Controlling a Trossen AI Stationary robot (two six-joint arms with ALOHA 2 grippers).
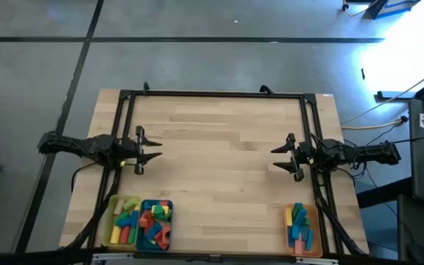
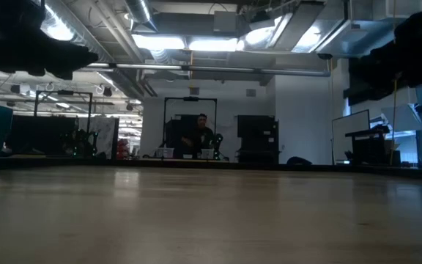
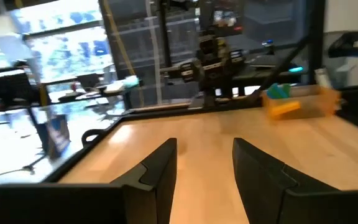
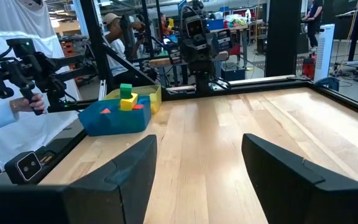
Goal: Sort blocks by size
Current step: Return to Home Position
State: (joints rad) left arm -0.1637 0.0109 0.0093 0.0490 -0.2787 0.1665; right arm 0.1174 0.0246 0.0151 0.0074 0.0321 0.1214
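Note:
The blocks lie in three trays along the table's near edge. Green, blue, red and yellow ones fill the yellow tray (image 1: 113, 234). Red, blue and green ones fill the teal tray (image 1: 144, 230) beside it. Blue, yellow and green bars (image 1: 298, 223) lie in the orange tray (image 1: 316, 237) at the near right. My left gripper (image 1: 157, 149) hovers level over the table's left side, open and empty (image 3: 204, 168). My right gripper (image 1: 274, 158) hovers level over the right side, open and empty (image 4: 197, 168). The two point at each other.
A black frame (image 1: 212, 93) runs around the table's far and side edges. Bare wood lies between the two grippers and the far edge. A person (image 4: 17, 81) stands beyond the table's near-left side, holding a black device. Another person (image 2: 200, 132) sits far behind the table.

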